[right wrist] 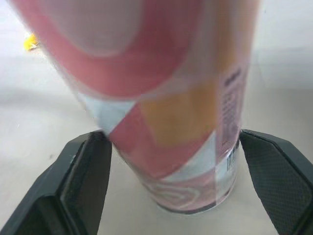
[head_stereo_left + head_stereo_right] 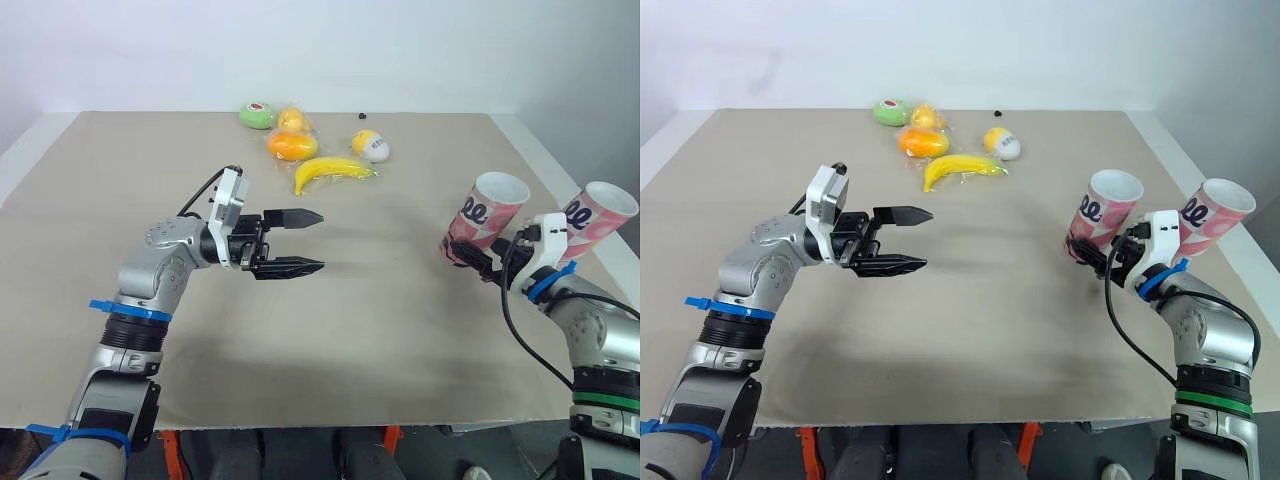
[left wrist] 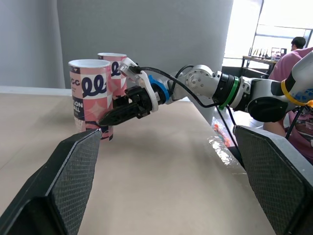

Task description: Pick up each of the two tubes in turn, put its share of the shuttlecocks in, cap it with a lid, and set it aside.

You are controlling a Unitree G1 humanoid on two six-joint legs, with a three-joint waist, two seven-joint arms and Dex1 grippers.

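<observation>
Your left pincer (image 2: 322, 240) hangs above the bench (image 2: 380, 330) on its left half, its two black fingers spread wide with nothing between them, pointing toward the right side. Your right pincer (image 2: 465, 256) is low at the right side of the bench, open, with a finger either side of the base of the nearer tube (image 2: 487, 212). The fingers sit close against the wall, and the tube stands on the bench. This pink patterned tube is upright, its mouth open and uncapped. The second tube (image 2: 598, 215), of the same pattern, stands just beyond it, nearer the bench's right edge, also uncapped. At the far middle of the bench lie a banana (image 2: 335, 170) and several other toy fruits (image 2: 291, 145), well apart from both tubes.
</observation>
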